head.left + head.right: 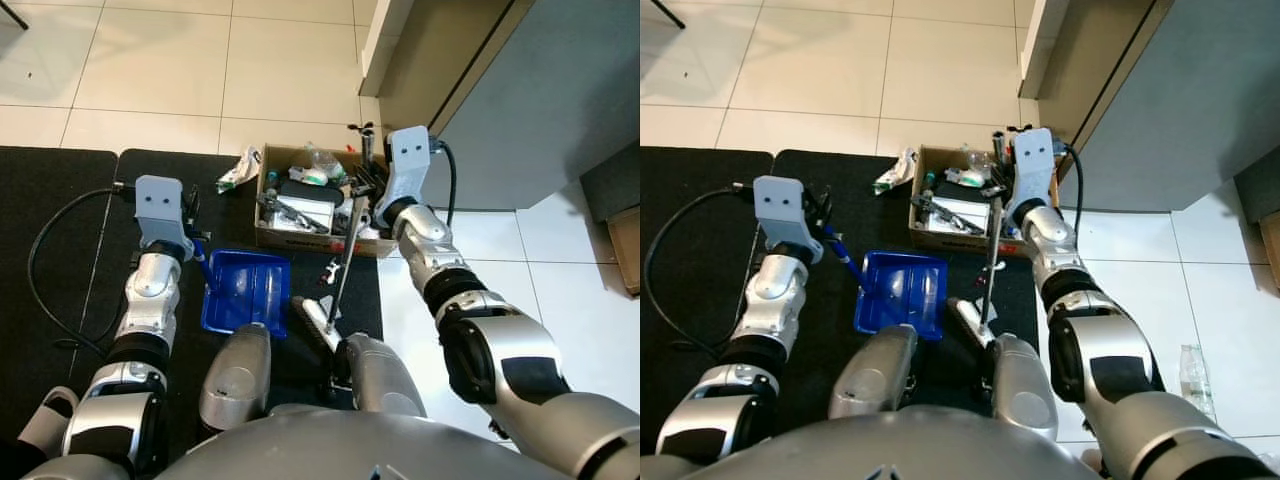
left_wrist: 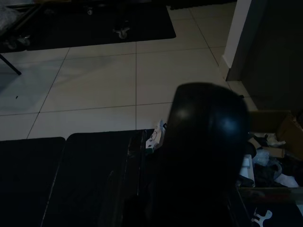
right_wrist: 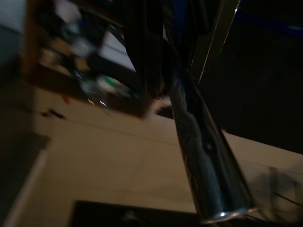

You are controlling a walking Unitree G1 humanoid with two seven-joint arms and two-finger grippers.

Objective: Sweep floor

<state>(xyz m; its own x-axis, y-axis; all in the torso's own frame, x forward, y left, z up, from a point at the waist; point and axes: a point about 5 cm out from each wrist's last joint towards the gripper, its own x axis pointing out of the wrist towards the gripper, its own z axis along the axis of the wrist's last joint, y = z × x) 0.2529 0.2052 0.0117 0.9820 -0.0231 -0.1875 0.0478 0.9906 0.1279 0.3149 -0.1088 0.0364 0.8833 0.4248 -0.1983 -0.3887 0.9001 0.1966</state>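
A blue dustpan [image 1: 246, 290] lies on the black mat [image 1: 60, 230] in front of me. My left gripper [image 1: 196, 232] is shut on its blue handle [image 1: 841, 256]. Right of it, a small broom stands tilted, its brush head [image 1: 314, 326] on the mat and its silver handle [image 1: 346, 258] rising toward the box. My right gripper [image 1: 366, 192] is shut on the top of that handle; the shiny tube [image 3: 204, 156] runs between its dark fingers [image 3: 146, 47]. A crumpled white wrapper [image 1: 238, 169] lies on the mat's far edge.
A cardboard box [image 1: 268, 232] full of assorted litter sits at the mat's far right corner. A grey cabinet [image 1: 540, 100] stands to the right. Pale floor tiles [image 1: 200, 70] stretch beyond. A clear bottle [image 1: 1193, 372] lies on the tiles at right. A black cable [image 1: 45, 250] loops left.
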